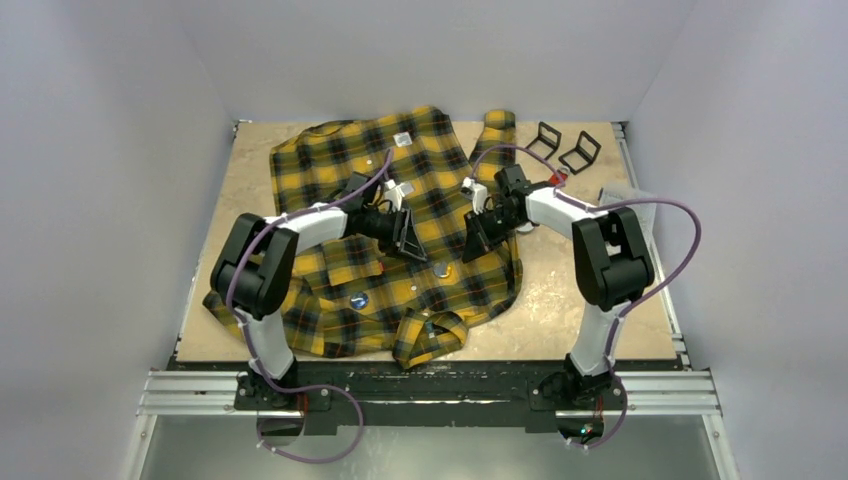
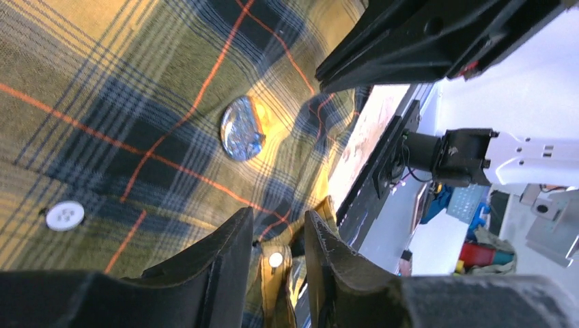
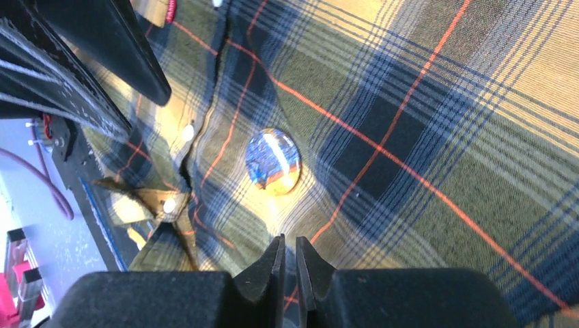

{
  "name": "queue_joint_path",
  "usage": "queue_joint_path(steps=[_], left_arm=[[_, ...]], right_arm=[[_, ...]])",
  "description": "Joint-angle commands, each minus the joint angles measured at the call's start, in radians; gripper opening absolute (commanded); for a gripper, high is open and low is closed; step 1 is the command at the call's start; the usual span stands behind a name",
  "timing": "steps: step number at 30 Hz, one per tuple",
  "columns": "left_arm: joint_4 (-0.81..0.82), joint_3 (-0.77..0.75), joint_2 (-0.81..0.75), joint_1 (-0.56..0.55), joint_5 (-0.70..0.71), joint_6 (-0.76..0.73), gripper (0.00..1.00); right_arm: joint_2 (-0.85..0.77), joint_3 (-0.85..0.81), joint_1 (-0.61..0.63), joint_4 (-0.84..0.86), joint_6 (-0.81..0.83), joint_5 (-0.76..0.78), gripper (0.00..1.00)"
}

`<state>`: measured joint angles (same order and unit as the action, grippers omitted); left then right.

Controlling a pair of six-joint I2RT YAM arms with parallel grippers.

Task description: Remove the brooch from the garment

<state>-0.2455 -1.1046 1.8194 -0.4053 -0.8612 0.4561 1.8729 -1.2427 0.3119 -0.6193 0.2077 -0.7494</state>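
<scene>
The garment (image 1: 400,230), a yellow and black plaid shirt, lies spread on the table. A round shiny blue brooch (image 1: 441,269) is pinned on it between my two grippers. In the left wrist view the brooch (image 2: 242,137) lies ahead of my left gripper (image 2: 276,229), which is open; a folded placket with a white button (image 2: 275,260) shows between its fingers. In the right wrist view the brooch (image 3: 273,160) lies just ahead of my right gripper (image 3: 287,239), whose jaws are almost together above the garment (image 3: 410,137). My left gripper (image 1: 410,242) and right gripper (image 1: 476,238) flank the brooch.
A second round blue disc (image 1: 358,300) sits on the shirt's lower left. Two black brackets (image 1: 562,146) stand at the back right of the table (image 1: 250,190). A small white label (image 1: 403,139) is near the hem. The folded collar (image 1: 430,335) lies at the near edge.
</scene>
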Motion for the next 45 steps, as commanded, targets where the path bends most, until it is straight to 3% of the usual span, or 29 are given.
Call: queue_joint_path(steps=[1,9,27,32,40,45], left_arm=[[0.106,-0.066,0.074,-0.022,-0.030,0.091,0.32],[0.095,-0.106,0.196,-0.036,-0.010,0.108,0.31],[0.145,-0.106,0.270,-0.084,-0.016,0.147,0.29],[0.185,-0.101,0.234,-0.084,-0.035,0.193,0.21],[0.290,-0.038,0.142,-0.090,-0.045,0.269,0.18],[0.265,-0.052,0.147,-0.095,-0.019,0.317,0.00]], right_arm=[[0.029,0.001,0.022,0.089,-0.057,0.027,0.13],[0.079,-0.009,0.064,0.107,-0.058,0.055,0.13],[0.146,0.030,0.085,0.159,-0.038,0.085,0.11],[0.155,0.035,0.086,0.167,-0.038,0.084,0.11],[0.146,0.034,0.089,0.197,-0.049,0.086,0.14],[0.035,0.058,0.084,0.211,-0.016,0.080,0.27]])
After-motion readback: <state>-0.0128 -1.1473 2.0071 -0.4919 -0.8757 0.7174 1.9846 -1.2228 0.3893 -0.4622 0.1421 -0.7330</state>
